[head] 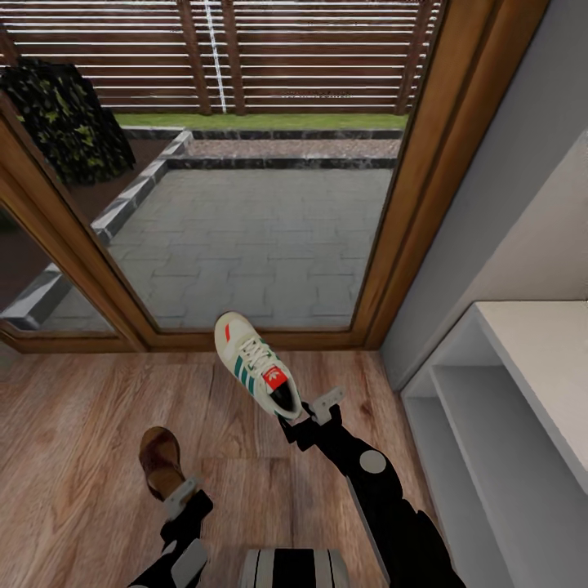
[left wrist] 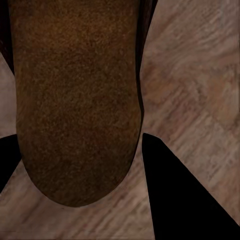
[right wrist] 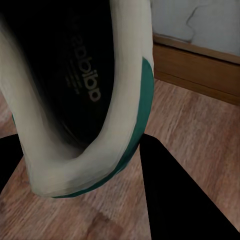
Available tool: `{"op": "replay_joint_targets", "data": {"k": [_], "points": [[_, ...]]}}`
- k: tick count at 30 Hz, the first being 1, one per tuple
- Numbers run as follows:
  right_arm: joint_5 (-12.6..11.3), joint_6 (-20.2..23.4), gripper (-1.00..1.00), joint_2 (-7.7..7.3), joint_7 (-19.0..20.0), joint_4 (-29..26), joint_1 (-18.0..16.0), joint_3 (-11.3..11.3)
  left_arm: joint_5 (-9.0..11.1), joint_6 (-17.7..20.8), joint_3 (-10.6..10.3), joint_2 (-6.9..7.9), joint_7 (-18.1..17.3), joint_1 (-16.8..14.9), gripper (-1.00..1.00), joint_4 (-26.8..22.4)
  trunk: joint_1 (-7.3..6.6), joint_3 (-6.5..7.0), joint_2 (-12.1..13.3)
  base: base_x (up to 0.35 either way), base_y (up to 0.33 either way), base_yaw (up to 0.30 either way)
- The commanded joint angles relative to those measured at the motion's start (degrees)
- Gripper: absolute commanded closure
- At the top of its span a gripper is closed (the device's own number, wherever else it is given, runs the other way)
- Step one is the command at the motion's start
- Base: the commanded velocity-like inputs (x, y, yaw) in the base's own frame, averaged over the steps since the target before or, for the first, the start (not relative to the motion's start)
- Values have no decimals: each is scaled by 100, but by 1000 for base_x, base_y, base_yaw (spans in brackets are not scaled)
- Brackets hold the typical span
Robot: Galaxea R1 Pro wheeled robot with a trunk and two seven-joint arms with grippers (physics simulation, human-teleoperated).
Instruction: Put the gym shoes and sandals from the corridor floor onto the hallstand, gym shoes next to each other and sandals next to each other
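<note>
the left gripper is clamped on the heel end of a dark brown sandal, which points forward and away from it over the corridor floor. in the left wrist view the sandal's tan-brown footbed sits between the two dark fingers, its rounded heel end close to the camera, with wood planks beyond. whether the sandal touches the floor or is lifted off it cannot be told.

to the right of that, the right gripper grasps the heel of a cream-white gym shoe with green side stripes and a red tongue label. the shoe stretches forward and to the left from the gripper, its toe toward the wooden door frame and the glass, behind which lie a paved yard and a slatted fence. in the right wrist view the shoe's heel collar and its dark inside lie between the fingers, with the floor and a wooden skirting beyond.

further right of the right gripper, against the grey wall, stands the light-grey hallstand, with a flat top and open shelves below; the shelves in sight carry nothing. it is well apart from both shoes.
</note>
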Motion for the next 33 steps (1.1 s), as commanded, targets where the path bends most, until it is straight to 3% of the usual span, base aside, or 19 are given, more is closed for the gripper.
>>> {"op": "replay_joint_targets", "data": {"k": [1,4,10,13,16,19,29,33], "points": [[49,27,100,3,38,-6,0,-4,-100,-12,-43,80,30,7,100,1,-1,5,-1,0,0,0],[49,27,100,3,38,0,-2,-7,-257,-20,-53,220,25,44,100,1,-1,32,-1,0,0,0],[55,28,100,3,38,21,-2,-5,-372,-30,-60,335,17,283,100,-80,-1,85,-1,0,0,0],[57,27,100,3,38,67,-1,-9,-468,-31,-67,378,9,519,100,-343,-6,156,1,0,0,0],[57,26,100,3,38,249,0,-7,-974,-31,-66,492,9,899,100,-691,-14,249,5,0,0,0],[58,5,100,3,34,530,1,-2,-1209,-38,-62,660,3,1222,100,-868,-21,342,9,0,0,0],[121,-442,100,3,-14,1240,2,-36,-1236,-145,9,796,-437,1525,100,-936,-47,652,23,0,0,0],[94,-1045,100,3,-598,2069,2,-44,-1216,-148,17,949,-462,1553,100,-913,-58,776,28,0,0,0]]}}
